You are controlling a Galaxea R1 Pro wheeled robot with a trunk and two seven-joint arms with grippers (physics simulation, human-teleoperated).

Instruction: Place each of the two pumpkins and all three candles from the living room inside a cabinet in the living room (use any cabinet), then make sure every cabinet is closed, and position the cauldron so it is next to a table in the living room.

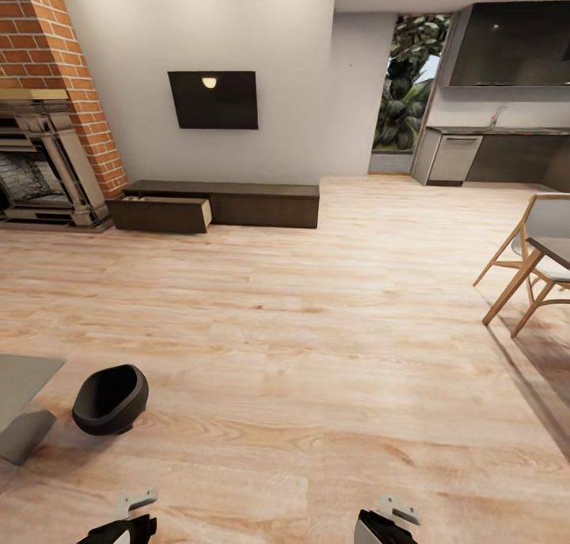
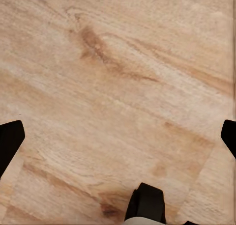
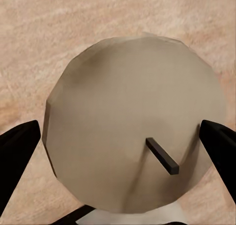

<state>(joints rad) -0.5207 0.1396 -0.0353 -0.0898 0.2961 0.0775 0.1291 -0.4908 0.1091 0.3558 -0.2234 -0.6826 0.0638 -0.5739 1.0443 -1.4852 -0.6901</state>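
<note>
One squat beige wax candle (image 3: 135, 122), faceted round top with a short dark wick, sits gripped between my right gripper (image 3: 118, 141) fingers. My left gripper (image 2: 118, 136) is spread wide over bare pale wood-grain floor (image 1: 332, 291). Across open floor, the long dark brown wooden cabinet (image 1: 237, 203) has one drawer pulled out; a black rounded cauldron (image 1: 109, 400) lies near my left

Both arms are held low and in front of the trunk. The left gripper (image 2: 118, 136) points down, fingers (image 2: 10, 141) spread wide apart with nothing between them. The right gripper (image 3: 118, 136) also points down, its fingers (image 3: 19, 146) clamped against the sides of a candle (image 3: 132, 131).
</note>
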